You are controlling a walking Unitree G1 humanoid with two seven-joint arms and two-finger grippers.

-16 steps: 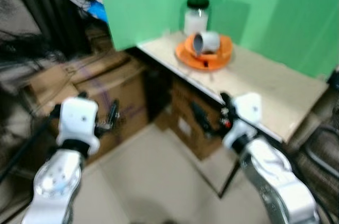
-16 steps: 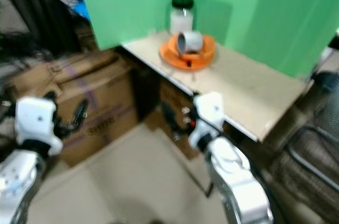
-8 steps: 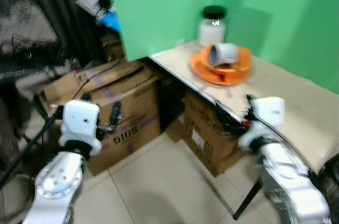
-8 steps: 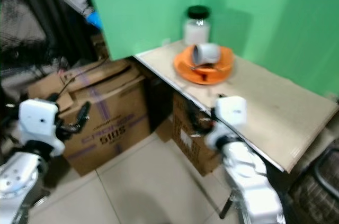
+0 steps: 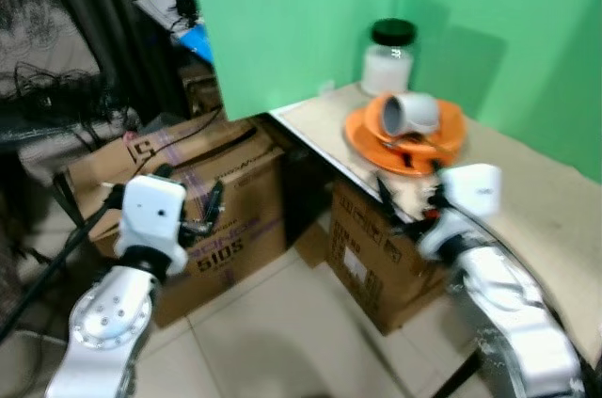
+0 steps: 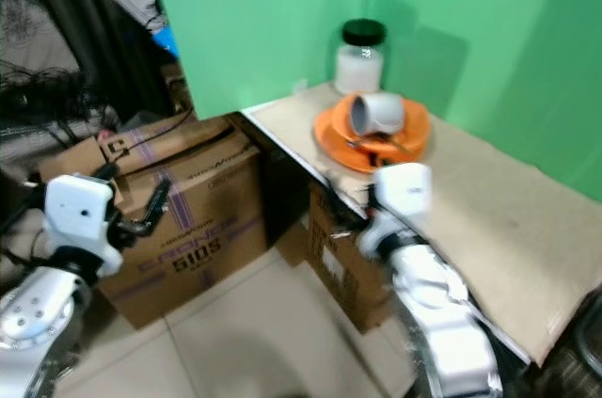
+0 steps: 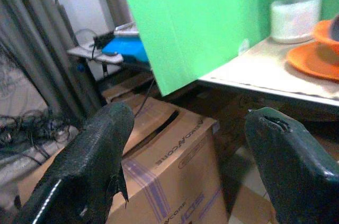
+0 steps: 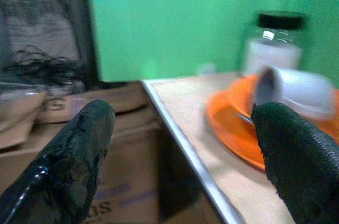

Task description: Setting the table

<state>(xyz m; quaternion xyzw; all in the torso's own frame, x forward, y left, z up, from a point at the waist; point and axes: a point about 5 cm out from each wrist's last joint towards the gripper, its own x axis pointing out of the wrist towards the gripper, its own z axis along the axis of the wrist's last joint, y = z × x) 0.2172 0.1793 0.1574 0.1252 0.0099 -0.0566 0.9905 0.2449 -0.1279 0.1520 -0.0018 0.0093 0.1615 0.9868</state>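
Approaching the corner of the surface [image 5: 527, 186], both arms are raised ahead of the body. On that beige top, against the green backdrop [image 5: 310, 12], sits an orange plate [image 5: 406, 135] with an orange bowl on it, a white mug [image 5: 410, 113] lying on its side in the bowl, mouth turned to the left, and what looks like cutlery under it, too blurred to name. Just behind stands a glass jar [image 5: 388, 57] with a black lid and white contents.

Right end effector [image 8: 180, 144] hangs near the table edge, just short of the plate, fingers spread wide with nothing between them. Left end effector [image 7: 185, 144] is spread too, empty, held over the cardboard boxes [image 5: 202, 200] beside the table, well apart from the crockery.

Now the handling, and this is judgement: mug and plate look like glazed ceramic, so stiff, smooth and breakable. The tipped mug can roll, and would likely slide if the plate is tilted. A pinch across the mug's rim wall seems the safest hold; the plate offers only its thin raised edge. The jar looks heavier and slick, best taken around its body below the lid.
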